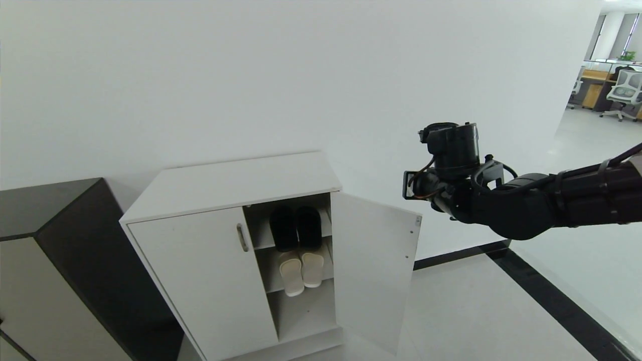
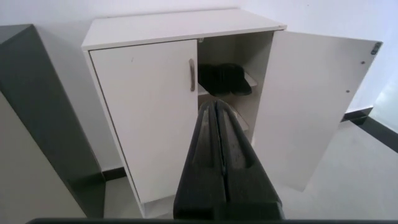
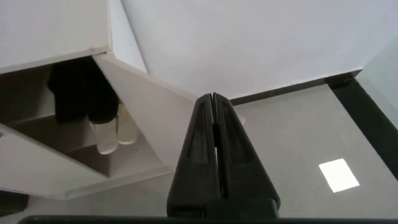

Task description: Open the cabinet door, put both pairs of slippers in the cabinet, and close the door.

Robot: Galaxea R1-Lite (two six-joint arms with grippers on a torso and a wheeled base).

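The head view takes in the whole white cabinet (image 1: 230, 183), its right door (image 1: 373, 265) swung open and its left door (image 1: 200, 281) shut. In the left wrist view the left pincer (image 2: 215, 107), fingers pressed together on nothing, covers the lower shelf. The right pincer (image 3: 214, 99), likewise closed and empty, hangs near the open door's outer edge, apart from the shelves. Two pairs sit inside: black slippers (image 1: 296, 228) on the upper shelf, white slippers (image 1: 301, 271) on the shelf beneath.
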